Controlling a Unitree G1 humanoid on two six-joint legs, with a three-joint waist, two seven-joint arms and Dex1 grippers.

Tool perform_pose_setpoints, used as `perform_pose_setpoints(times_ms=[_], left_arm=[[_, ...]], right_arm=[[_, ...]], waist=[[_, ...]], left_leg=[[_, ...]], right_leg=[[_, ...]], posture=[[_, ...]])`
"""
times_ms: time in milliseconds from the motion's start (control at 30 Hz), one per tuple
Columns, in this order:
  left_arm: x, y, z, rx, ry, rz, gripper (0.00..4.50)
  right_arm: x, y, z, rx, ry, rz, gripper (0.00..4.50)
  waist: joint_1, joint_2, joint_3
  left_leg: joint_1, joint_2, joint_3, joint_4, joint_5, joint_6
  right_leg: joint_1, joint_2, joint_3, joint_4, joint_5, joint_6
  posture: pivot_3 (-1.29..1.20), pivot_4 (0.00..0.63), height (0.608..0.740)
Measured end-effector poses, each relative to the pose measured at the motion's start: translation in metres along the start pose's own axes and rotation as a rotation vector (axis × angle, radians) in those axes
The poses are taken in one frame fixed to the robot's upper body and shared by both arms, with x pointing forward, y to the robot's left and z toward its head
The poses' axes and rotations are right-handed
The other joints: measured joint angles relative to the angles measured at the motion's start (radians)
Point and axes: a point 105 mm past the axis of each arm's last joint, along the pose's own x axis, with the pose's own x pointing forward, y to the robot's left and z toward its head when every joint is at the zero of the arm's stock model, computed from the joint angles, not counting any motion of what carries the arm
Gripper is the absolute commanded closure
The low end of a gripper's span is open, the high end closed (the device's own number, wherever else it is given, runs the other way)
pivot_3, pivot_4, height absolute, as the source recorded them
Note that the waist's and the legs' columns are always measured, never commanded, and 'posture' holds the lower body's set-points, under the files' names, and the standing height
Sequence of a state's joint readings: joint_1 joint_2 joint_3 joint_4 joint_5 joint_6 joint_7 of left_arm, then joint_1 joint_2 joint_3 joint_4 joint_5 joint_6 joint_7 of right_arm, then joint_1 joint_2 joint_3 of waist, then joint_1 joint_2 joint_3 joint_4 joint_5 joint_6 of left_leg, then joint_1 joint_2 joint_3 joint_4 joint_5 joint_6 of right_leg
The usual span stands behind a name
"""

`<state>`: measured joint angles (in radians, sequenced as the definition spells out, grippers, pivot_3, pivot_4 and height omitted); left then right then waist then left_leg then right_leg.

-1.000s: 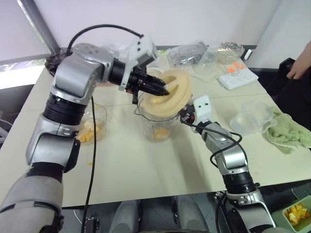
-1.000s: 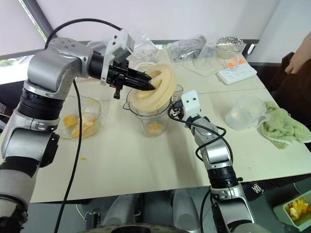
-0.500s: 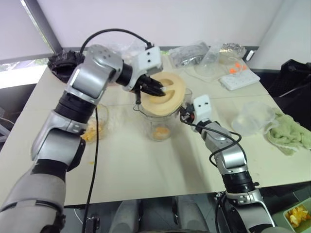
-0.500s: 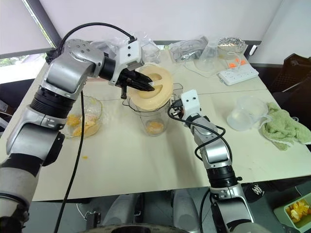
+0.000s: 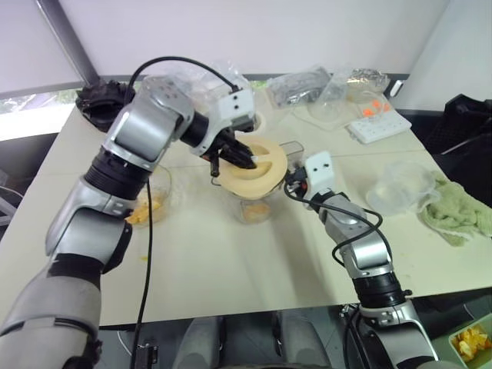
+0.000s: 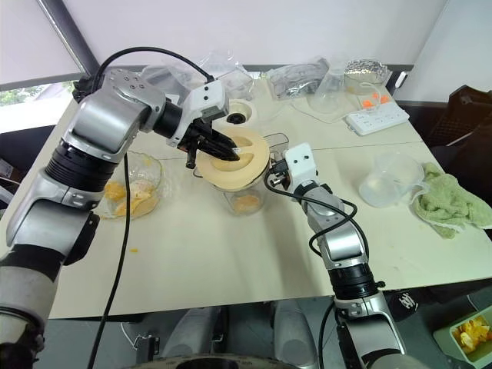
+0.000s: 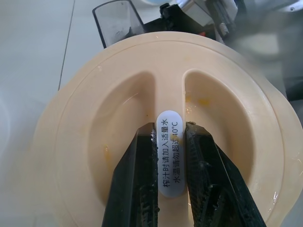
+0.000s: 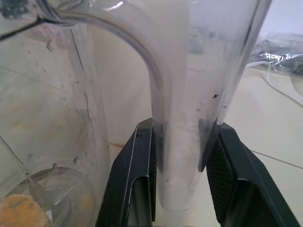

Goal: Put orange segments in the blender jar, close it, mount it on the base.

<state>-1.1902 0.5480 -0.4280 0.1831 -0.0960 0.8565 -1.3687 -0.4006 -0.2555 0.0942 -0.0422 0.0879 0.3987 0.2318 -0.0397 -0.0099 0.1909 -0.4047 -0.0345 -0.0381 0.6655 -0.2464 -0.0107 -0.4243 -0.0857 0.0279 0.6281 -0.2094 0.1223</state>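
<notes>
My left gripper (image 7: 169, 142) is clamping the central grip ridge of the round cream plastic lid (image 6: 231, 160), one black finger in each recess beside the ridge. I am holding the lid nearly flat on the rim of the tall clear plastic blender jar (image 6: 247, 197), which is standing upright on the pale table (image 6: 231, 254). My right gripper (image 8: 179, 156) is closed on the jar's clear side handle (image 8: 189, 94), one finger on each side of it. Yellow-orange citrus segments (image 6: 246, 203) are lying in the jar's narrow bottom. The cream-white rounded blender base (image 6: 237, 114) is standing behind the jar. A scalloped glass dish (image 6: 137, 183) holding more fruit is sitting just left of the jar.
</notes>
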Motion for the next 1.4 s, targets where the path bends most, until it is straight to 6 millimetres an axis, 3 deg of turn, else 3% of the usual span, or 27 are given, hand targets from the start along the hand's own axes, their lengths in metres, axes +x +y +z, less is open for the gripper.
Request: perform_pose_setpoints(times_ms=[200,300,633,900,1400], left_arm=[[0.006,0.003,-0.002,-0.037,0.032,0.063,4.26],[0.012,0.003,-0.006,-0.043,0.043,0.077,4.26],[0.027,0.008,-0.004,-0.154,0.023,0.176,4.26],[0.034,0.009,0.004,-0.303,0.007,0.213,4.26],[0.033,0.012,0.010,-0.401,-0.028,0.232,4.26]], right_arm=[[0.000,-0.002,-0.003,-0.009,0.009,-0.017,3.66],[-0.001,-0.003,-0.007,-0.010,0.022,-0.029,3.66],[-0.004,-0.014,-0.015,-0.007,0.046,-0.091,3.66],[-0.003,-0.022,-0.016,-0.002,0.052,-0.125,3.66],[-0.002,-0.029,-0.012,-0.028,0.045,-0.128,3.66]], waist=[[0.005,0.000,-0.001],[0.008,0.001,-0.001],[0.029,0.008,-0.014],[0.032,0.010,-0.014],[0.040,0.010,-0.014]], left_leg=[[0.004,0.000,0.000,0.000,0.000,0.000],[0.015,0.001,-0.002,-0.003,0.000,0.000],[0.017,0.003,-0.013,-0.002,0.000,0.000],[0.017,-0.004,-0.022,-0.003,0.000,0.000],[0.015,-0.007,-0.023,-0.004,-0.001,0.000]], right_leg=[[0.005,0.000,0.000,0.000,-0.002,0.003],[0.018,-0.001,-0.001,-0.006,-0.005,0.000],[0.027,0.000,-0.004,-0.015,-0.005,0.000],[0.029,-0.004,-0.005,-0.017,-0.008,0.005],[0.029,-0.008,-0.009,-0.020,-0.009,0.007]], posture=[[0.00,0.150,0.740],[0.00,0.150,0.740],[0.00,0.150,0.740],[0.00,0.150,0.740],[0.00,0.150,0.740]])
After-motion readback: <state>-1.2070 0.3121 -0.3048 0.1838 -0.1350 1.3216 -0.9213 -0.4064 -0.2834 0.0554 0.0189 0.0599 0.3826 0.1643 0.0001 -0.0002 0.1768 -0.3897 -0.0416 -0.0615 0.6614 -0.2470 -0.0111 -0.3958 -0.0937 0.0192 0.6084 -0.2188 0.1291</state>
